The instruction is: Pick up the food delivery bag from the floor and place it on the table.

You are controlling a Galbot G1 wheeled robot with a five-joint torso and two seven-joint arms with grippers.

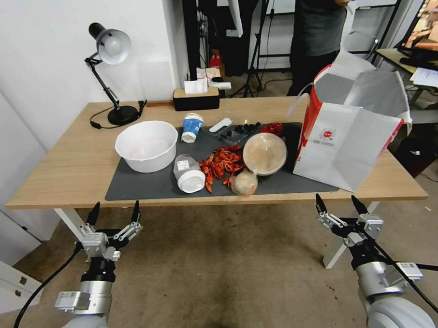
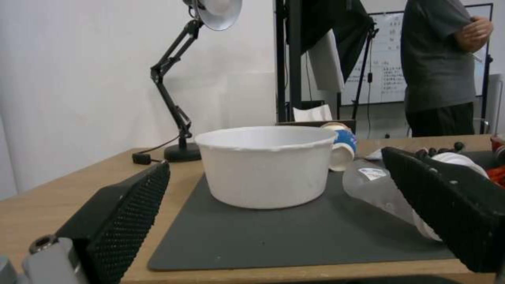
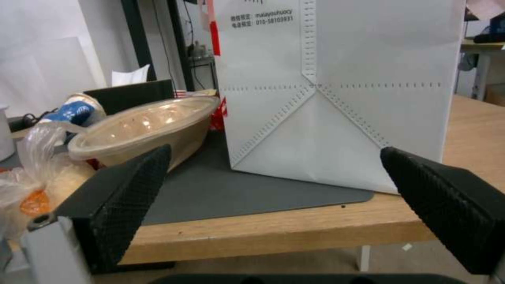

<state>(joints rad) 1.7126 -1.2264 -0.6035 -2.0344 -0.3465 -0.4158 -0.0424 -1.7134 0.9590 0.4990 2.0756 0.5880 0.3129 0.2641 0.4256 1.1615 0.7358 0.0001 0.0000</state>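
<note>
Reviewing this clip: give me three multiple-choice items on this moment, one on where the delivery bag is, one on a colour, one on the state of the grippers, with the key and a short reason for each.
1. Where is the large white paper food delivery bag with red sides?
A. On the floor under the table
B. Standing on the light-wood table, at its right end
C. Held in the left gripper

2. What colour is the round plastic bowl on the dark grey mat?
A. White
B. Blue
C. Black

3. How are the two grippers?
A. Both shut on the bag
B. Left shut, right open
C. Both open, holding nothing

Key: 1 B, the bag's base rests partly on the mat and partly on the wood. 2 A, the bowl is white in both the head and left wrist views. 3 C, the left gripper and right gripper hang before the table's front edge, fingers spread and empty.
</note>
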